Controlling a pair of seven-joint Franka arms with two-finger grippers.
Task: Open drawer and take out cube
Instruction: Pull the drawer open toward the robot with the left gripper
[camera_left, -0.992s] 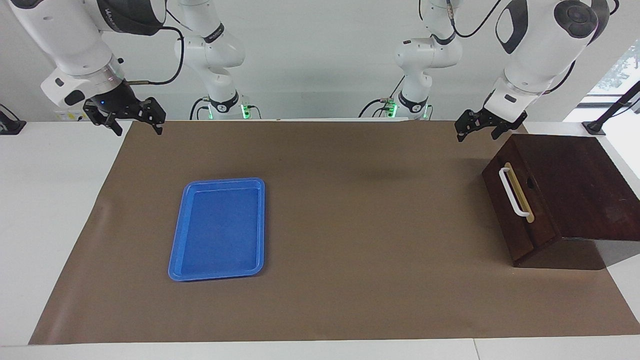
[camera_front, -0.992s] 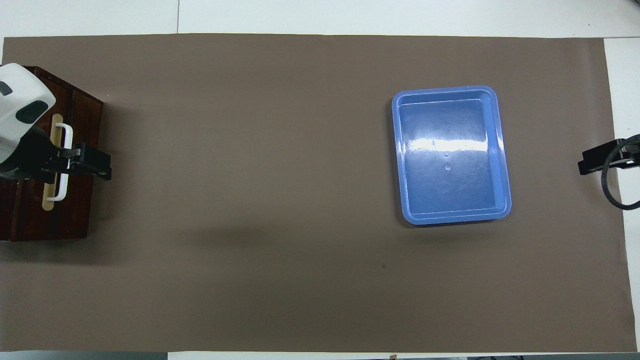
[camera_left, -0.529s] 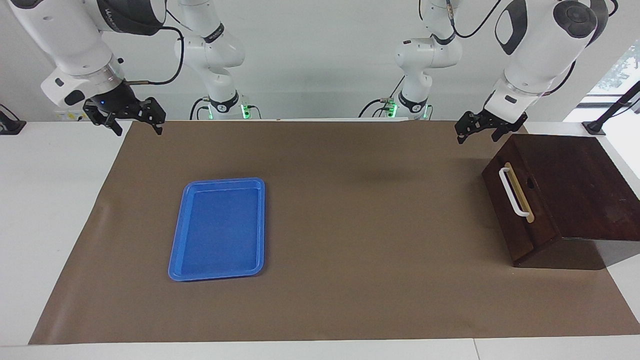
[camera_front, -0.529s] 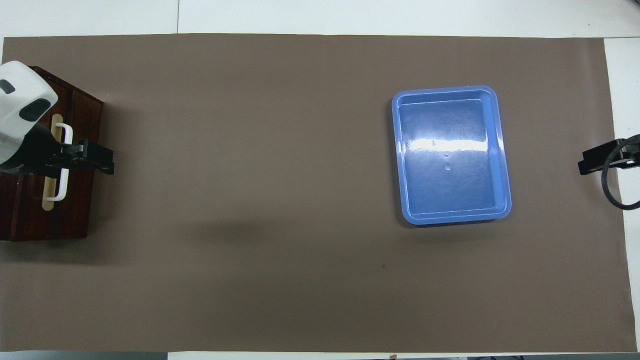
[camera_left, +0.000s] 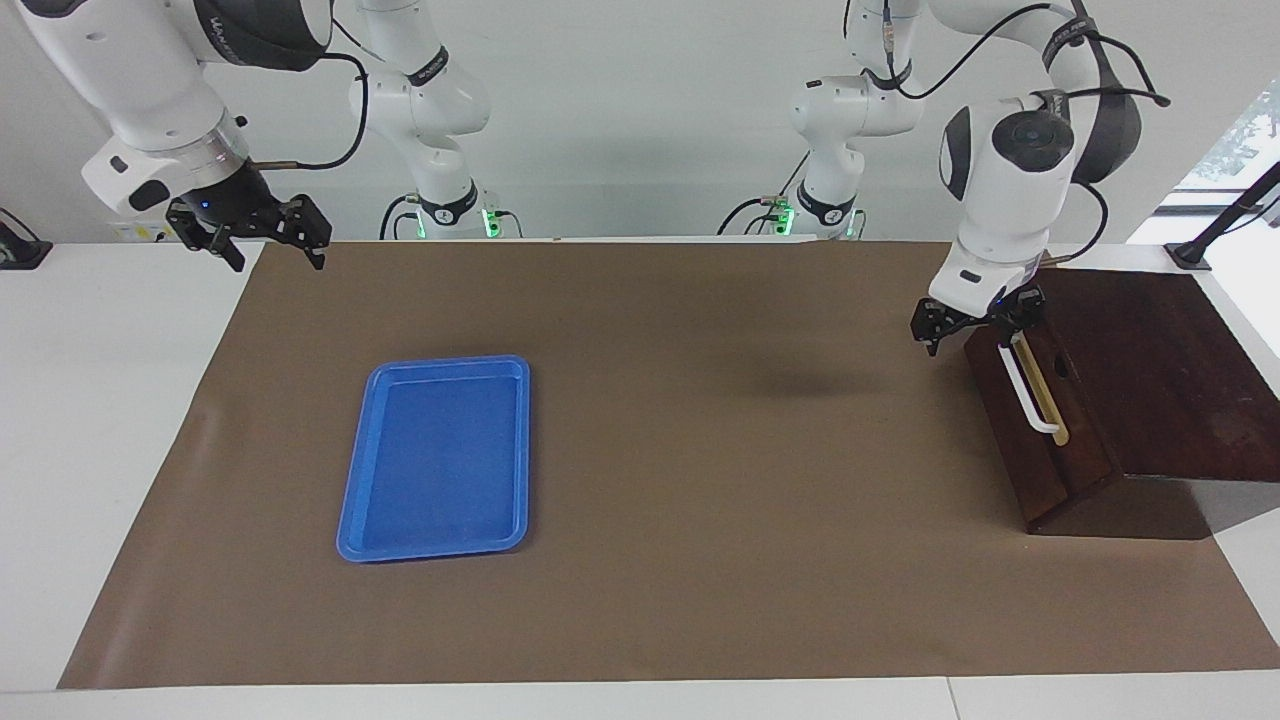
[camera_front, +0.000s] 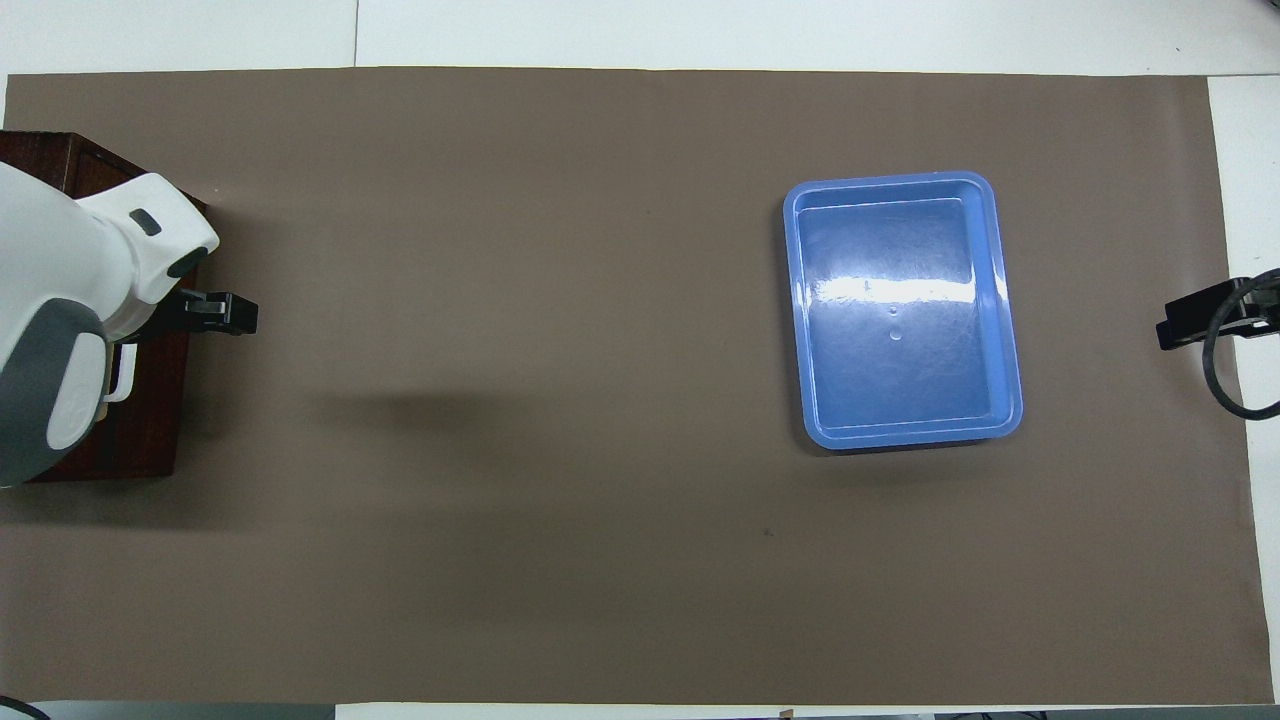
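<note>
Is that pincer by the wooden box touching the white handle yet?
Cannot tell. In the facing view the left pincer sits right at the top end of the white handle on the closed drawer, with no clear gap or contact visible.

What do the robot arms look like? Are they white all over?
Mostly. Both are glossy white rounded tube arms with dark grey joint caps and black cables looped along them. Each ends in a black two-fingered end effector: the left end effector and the right end effector. Green lights glow at the bases.
</note>
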